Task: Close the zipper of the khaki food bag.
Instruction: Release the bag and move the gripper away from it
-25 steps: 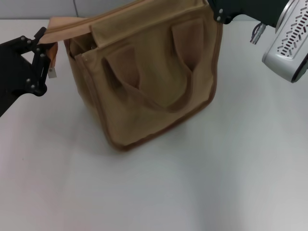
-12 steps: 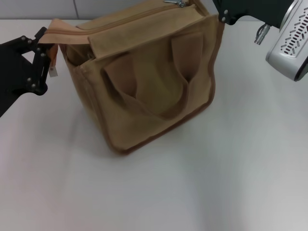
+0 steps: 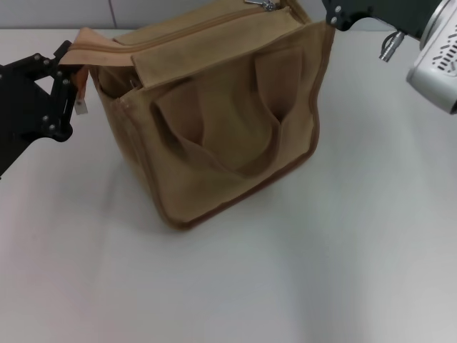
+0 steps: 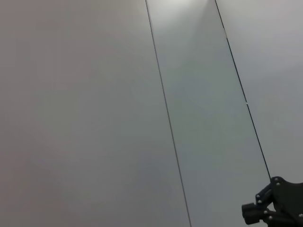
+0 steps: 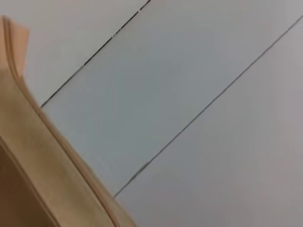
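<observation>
Your left gripper (image 3: 68, 61) sits at the 10 o'clock edge of the head view, its black fingers pinched on the loose tan end of the zipper (image 3: 178, 27) tape where it sticks out past the bag's left corner. A small white tag (image 3: 81, 107) hangs just below that pinch. In the left wrist view you get only pale wall panels (image 4: 94, 113) with dark seams, plus a bit of black linkage at 5 o'clock.

Your right gripper (image 3: 335, 11) is up at 1 o'clock, against the bag's far right top corner. Its fingertips run out of the picture there, so you cannot tell whether it is clenched or released. The arm's white vented housing (image 3: 435, 64) fills the 2 o'clock corner. The right wrist view gives you a slanted strip of the khaki food bag (image 5: 42, 175) at 7 o'clock in front of the same panelled wall.

The khaki food bag (image 3: 221, 128) stands upright on the white table (image 3: 285, 286), in the upper middle of the head view, turned so one lower corner points toward you at 7 o'clock. One loop handle lies flat against its front face. The zip line runs along the top from 10 o'clock toward 12 o'clock, and the silver pull tab (image 3: 260, 4) shows at the far right end, right at the top edge of the picture. Near the left corner the top still gapes, with dark interior showing.
</observation>
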`<state>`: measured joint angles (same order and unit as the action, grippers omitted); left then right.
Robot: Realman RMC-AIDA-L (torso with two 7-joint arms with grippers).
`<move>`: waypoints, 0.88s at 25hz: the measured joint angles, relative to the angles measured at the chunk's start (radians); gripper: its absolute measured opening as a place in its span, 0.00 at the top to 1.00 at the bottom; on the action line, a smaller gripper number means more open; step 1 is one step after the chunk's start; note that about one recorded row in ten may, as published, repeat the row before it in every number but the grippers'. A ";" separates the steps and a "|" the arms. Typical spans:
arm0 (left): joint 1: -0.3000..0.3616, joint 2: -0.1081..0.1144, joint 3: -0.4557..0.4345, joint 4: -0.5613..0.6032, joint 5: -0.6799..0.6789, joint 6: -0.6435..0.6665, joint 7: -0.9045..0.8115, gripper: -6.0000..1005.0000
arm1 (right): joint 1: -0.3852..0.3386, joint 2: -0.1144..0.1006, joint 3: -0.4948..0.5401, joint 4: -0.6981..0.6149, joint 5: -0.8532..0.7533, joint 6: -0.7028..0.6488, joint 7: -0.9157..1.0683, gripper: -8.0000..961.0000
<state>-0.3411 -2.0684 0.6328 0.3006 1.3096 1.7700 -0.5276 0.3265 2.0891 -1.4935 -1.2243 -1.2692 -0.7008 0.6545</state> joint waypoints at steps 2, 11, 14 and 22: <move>0.000 0.000 0.001 0.000 0.000 0.000 0.000 0.97 | -0.006 0.000 0.007 0.005 0.009 -0.012 0.006 0.99; -0.002 0.001 0.003 0.000 0.001 -0.001 -0.001 0.97 | -0.024 -0.005 0.059 0.103 0.224 -0.097 0.014 0.77; -0.003 0.001 0.005 0.000 0.002 -0.002 -0.004 0.97 | -0.042 -0.005 0.098 0.158 0.307 -0.211 0.062 0.53; -0.004 0.001 0.006 0.000 0.004 -0.002 -0.010 0.97 | -0.032 -0.027 0.264 0.397 0.316 -0.627 0.383 0.30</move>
<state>-0.3454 -2.0678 0.6387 0.3007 1.3135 1.7684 -0.5379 0.2944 2.0618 -1.2291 -0.8271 -0.9535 -1.3282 1.0372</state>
